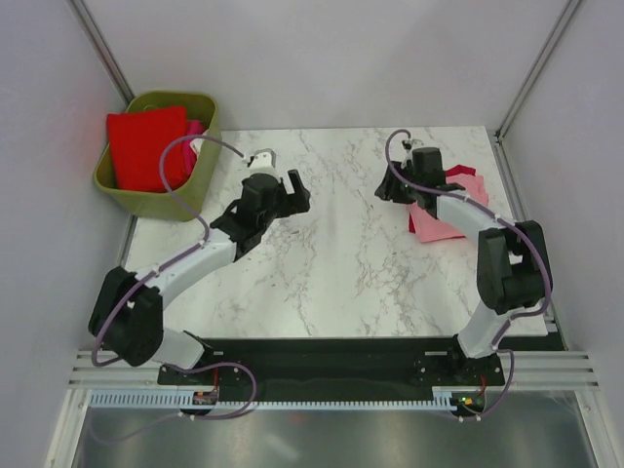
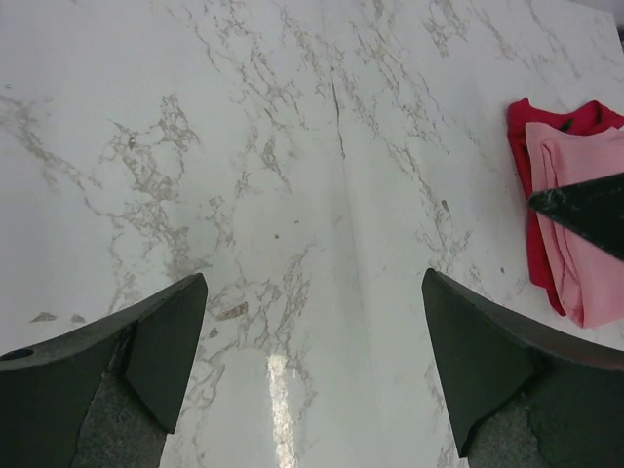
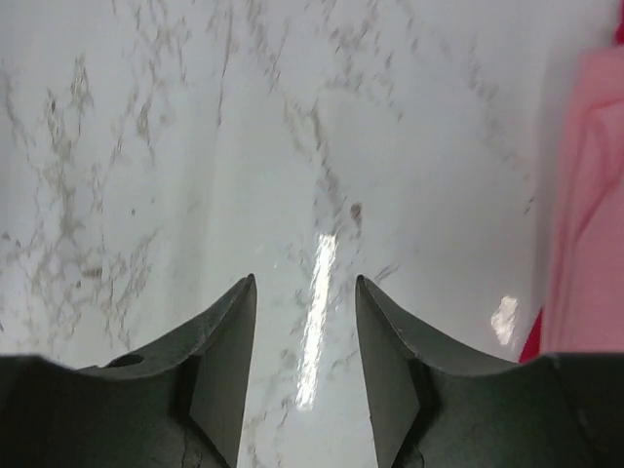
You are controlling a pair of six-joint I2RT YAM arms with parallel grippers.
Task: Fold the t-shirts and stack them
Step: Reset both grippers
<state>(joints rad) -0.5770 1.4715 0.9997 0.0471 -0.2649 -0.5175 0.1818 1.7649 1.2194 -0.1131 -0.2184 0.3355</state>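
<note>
Your left gripper (image 2: 312,283) hangs over bare marble tabletop (image 1: 341,263) near the middle-left, jaws spread wide with nothing between them. Your right gripper (image 3: 304,283) sits low over the marble toward the right, jaws parted by a narrower gap and also holding nothing. Just to its right lies a folded light pink t-shirt (image 1: 434,226), resting on top of a dark crimson t-shirt (image 1: 460,174) whose edges show around it near the far-right side of the table. The left wrist view shows the same pair, pink over crimson. The olive-green basket (image 1: 195,185) stands off the table's far-left corner, holding a bright red t-shirt (image 1: 144,146) with a hot pink t-shirt (image 1: 195,127) tucked beside it. Neither gripper touches any cloth.
</note>
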